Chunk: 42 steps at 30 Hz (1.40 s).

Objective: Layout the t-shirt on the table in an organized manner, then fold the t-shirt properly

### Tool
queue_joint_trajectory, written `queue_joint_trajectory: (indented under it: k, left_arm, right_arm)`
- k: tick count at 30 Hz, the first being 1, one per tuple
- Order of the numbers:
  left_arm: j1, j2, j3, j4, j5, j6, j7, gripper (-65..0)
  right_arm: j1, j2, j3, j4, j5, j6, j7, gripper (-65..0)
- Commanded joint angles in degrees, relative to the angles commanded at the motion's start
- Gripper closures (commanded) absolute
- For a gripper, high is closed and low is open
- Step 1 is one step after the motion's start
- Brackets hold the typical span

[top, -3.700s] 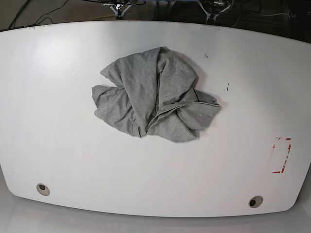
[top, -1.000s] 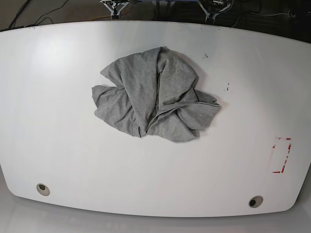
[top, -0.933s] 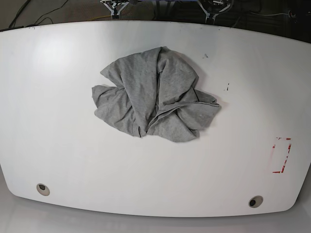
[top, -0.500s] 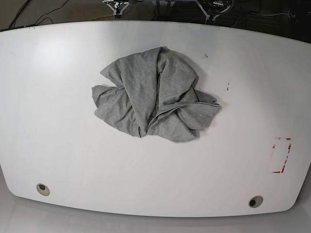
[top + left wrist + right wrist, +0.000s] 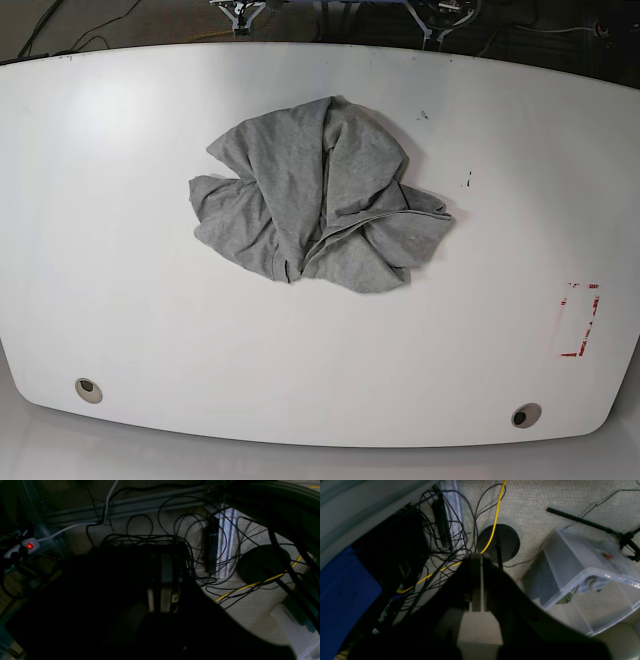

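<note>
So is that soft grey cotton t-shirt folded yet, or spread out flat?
Neither. The grey cotton t-shirt lies crumpled in a wrinkly heap on the glossy white table, its layers bunched and overlapping, with no sleeves laid out.

Glossy white table (image 5: 120, 300), crumpled grey t-shirt (image 5: 315, 195) at centre

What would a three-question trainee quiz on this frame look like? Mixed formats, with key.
1. True or false: the t-shirt lies flat and fully spread on the table.
2. In the base view, the red dashed rectangle sits near the table's: A) left edge, B) right edge, C) centre.
3. How many round grey grommets show along the table's near edge?

Key: 1 false, it is a crumpled heap. 2 B. 3 two.
</note>
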Motion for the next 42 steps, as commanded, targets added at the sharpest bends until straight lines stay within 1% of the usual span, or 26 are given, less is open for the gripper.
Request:
queue_joint_trajectory:
  k: [2,16,18,20,26,28,30,32,42]
  left_arm:
    - [-0.02,-0.02,-0.14,-0.03,-0.06,0.0,-0.03,-0.9]
    - [-0.2,0.19,0.07,-1.04,0.09,-0.17,-0.21,-0.9]
    - [-0.32,0.33,0.22,-1.01,-0.08,0.03,-0.15,-1.0]
    - [-0.37,0.28,0.21,-0.98,-0.09,-0.03,-0.12,-0.9]
    - [-0.45,0.31,0.31,-0.99,0.02,-0.12,-0.47,-0.9]
    - [-0.53,0.41,0.34,-1.04,0.05,-0.13,-0.51,-0.8]
    - [-0.45,0.35,0.35,-1.04,0.12,-0.01,-0.56,-0.8]
    - [-0.54,0.33,0.37,-0.91,0.01,0.1,-0.44,-1.0]
    - [-0.62,0.35,0.28,-0.71,-0.21,0.26,-0.25,-1.1]
  right_arm:
    - [-0.01,0.01,0.01,0.09,0.09,-0.12,-0.07,-0.3]
    - [-0.37,-0.07,0.23,0.66,-0.1,1.38,-0.34,-0.6]
    - [-0.16,-0.35,0.1,0.56,-0.09,2.26,-0.79,-0.6]
    - [-0.13,-0.53,0.09,0.58,-0.03,3.56,-0.86,-0.5]
    - [0.04,-1.09,0.07,0.74,-0.14,9.09,-0.78,-0.6]
    - [0.11,-1.36,0.0,0.86,-0.25,10.5,-0.72,-0.7]
    - [0.12,-1.47,-0.05,0.87,-0.12,10.53,-0.71,-0.7]
    - [0.34,-1.38,-0.11,1.15,0.29,10.14,-0.59,-0.6]
    - [0.33,-1.35,-0.13,0.75,0.31,6.71,-0.9,-0.7]
